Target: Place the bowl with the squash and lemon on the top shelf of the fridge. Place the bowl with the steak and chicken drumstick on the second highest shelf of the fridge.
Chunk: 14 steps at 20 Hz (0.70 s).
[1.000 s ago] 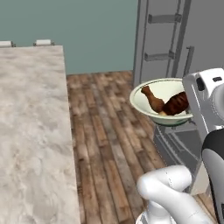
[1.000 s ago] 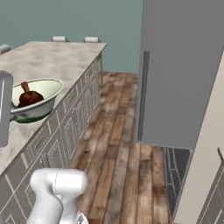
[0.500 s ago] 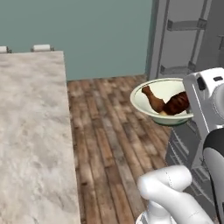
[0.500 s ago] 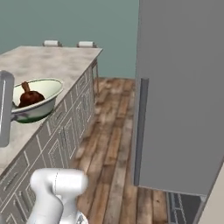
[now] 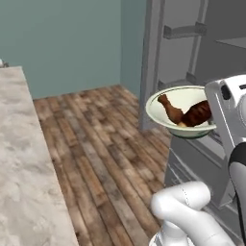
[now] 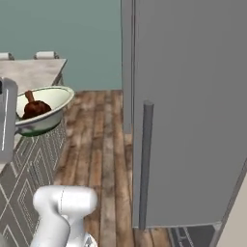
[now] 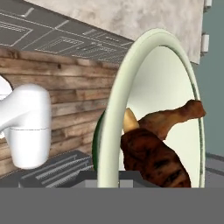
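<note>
Meat bowl (image 5: 185,111) is carried level in the air so the steak (image 5: 198,113) and drumstick (image 5: 169,107) stay inside. It sits in front of the open fridge (image 5: 202,67), above the wood floor (image 5: 101,144), off the counter (image 5: 24,168). Gripper looks clamped on the near rim, which rises right at the hand camera; fingertips hidden. Shelf placement not yet done.

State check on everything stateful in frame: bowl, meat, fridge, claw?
bowl with the steak and chicken drumstick: lifted off the counter, carried upright
steak: inside bowl
chicken drumstick: inside bowl, against steak
fridge: door open, shelves exposed
claw: at the bowl's rim, fingertips hidden
</note>
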{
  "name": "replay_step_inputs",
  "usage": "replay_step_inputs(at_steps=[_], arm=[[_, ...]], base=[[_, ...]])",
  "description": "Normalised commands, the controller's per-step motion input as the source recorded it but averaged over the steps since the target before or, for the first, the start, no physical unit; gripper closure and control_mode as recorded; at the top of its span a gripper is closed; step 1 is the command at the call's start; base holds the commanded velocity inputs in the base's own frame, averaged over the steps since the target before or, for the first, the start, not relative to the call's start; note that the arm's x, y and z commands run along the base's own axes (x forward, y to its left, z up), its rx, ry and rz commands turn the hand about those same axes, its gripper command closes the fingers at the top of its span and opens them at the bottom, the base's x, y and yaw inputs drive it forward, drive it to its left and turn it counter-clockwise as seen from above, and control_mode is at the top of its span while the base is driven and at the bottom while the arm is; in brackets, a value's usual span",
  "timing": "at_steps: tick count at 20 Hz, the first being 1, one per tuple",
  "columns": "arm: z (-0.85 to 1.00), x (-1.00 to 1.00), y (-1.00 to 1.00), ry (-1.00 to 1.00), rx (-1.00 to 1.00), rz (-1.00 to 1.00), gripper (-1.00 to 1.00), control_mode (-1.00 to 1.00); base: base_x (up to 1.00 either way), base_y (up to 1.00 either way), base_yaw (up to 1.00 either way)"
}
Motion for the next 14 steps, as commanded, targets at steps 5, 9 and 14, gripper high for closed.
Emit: replay_step_inputs(at_steps=[5,9,14], arm=[[0.00,0.00,0.00,0.00,0.00,0.00,1.00,1.00],[0.00,0.00,0.00,0.00,0.00,0.00,1.00,1.00],[0.00,0.00,0.00,0.00,0.00,0.00,1.00,1.00]], base=[[0.66,0.72,-0.57],[0.62,0.86,-0.56],[0.32,0.81,-0.55]])
